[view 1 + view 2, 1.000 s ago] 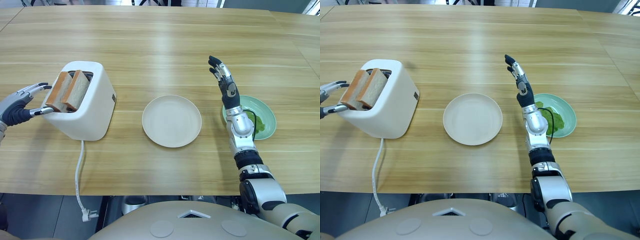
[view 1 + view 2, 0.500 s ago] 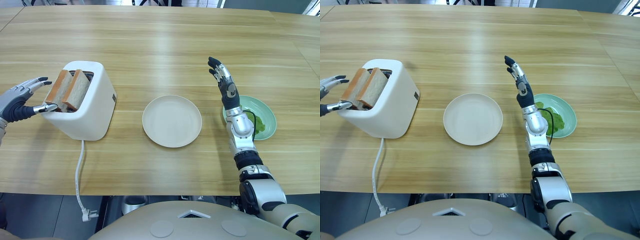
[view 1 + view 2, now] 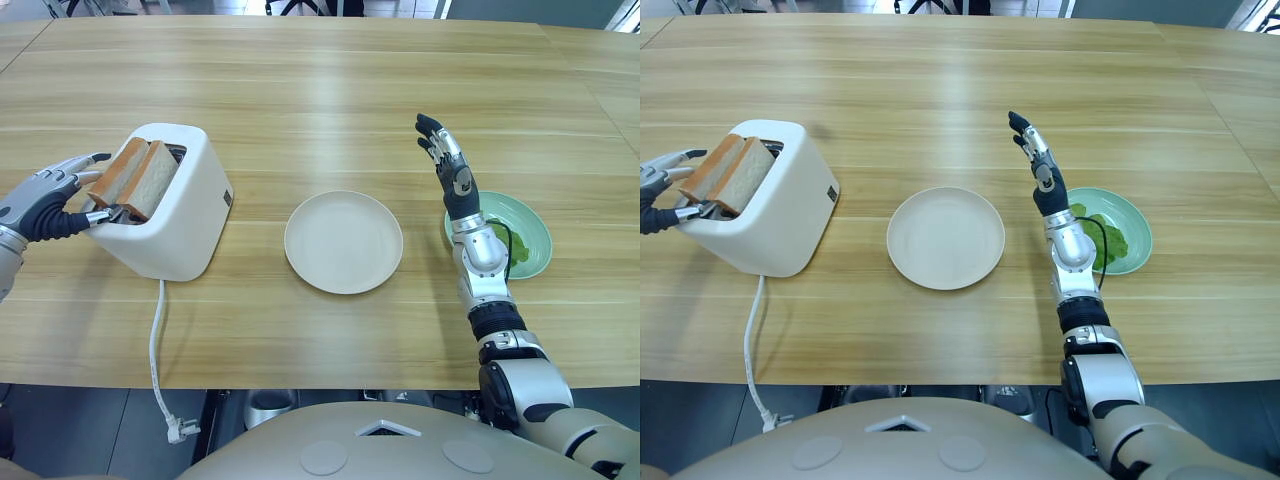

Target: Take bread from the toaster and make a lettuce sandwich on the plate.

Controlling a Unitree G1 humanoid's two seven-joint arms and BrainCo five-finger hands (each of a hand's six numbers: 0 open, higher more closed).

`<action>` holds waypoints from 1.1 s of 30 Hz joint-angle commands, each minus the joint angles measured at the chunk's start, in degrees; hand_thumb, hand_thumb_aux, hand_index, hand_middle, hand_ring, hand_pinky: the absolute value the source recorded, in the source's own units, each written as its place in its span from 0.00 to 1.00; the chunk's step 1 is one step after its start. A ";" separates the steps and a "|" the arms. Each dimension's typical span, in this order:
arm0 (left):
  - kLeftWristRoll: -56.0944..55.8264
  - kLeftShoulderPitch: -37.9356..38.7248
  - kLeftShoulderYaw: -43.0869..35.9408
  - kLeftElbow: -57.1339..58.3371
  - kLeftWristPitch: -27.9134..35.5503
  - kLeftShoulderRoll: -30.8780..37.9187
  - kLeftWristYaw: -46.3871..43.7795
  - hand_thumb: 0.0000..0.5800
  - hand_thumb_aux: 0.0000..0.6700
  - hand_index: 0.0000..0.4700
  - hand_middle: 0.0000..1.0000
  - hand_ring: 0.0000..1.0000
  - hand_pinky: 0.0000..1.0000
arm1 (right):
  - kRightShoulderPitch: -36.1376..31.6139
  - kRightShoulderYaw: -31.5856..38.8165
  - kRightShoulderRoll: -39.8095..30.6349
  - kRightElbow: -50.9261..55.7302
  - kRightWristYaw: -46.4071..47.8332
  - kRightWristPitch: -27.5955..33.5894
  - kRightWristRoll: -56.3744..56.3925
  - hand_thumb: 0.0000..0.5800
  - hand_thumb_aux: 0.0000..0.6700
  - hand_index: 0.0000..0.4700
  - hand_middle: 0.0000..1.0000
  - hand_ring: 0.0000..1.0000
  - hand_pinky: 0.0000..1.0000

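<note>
Reaching around the outer bread slice with the left hand, at the left side of the white toaster. Holding the fingers near the slice's upper corner and the thumb at its lower edge beside the slot, curling the hand partway around the bread rather than clenching it tight. Leaving that slice seated in the toaster, leaning leftward toward the hand, with the second slice standing just beside it in the neighbouring slot, likewise tilted, the two nearly touching along their faces.

Holding the right hand raised above the wooden table, to the right of the round cream plate, with fingers stretched out straight and slightly fanned, gripping nothing. Crossing the forearm over the left rim of the green bowl, partly covering the lettuce lying inside it.

Resting flat near the table's front edge, between toaster and bowl and apart from both: the plate, carrying no food. Trailing from the toaster's base toward the front edge of the table and dropping over it: a white cord, ending in a plug hanging below the tabletop.
</note>
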 commanded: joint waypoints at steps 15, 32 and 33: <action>-11.39 0.53 0.91 -1.22 -4.76 -2.57 -6.80 1.00 0.95 0.92 0.00 0.00 0.00 | 0.54 -0.23 0.25 -0.30 0.11 0.59 -0.32 0.00 0.00 0.00 0.00 0.00 0.00; -18.83 -1.97 4.05 0.36 -5.40 -4.91 -11.43 1.00 1.00 0.98 0.00 0.00 0.00 | 0.92 -0.36 0.21 -0.57 0.24 0.52 -0.13 0.00 0.00 0.00 0.00 0.00 0.00; -19.40 -2.34 4.45 0.40 -4.95 -5.04 -11.73 1.00 1.00 0.98 0.00 0.00 0.00 | 0.93 -0.36 0.21 -0.58 0.22 0.53 -0.15 0.00 0.00 0.00 0.00 0.00 0.00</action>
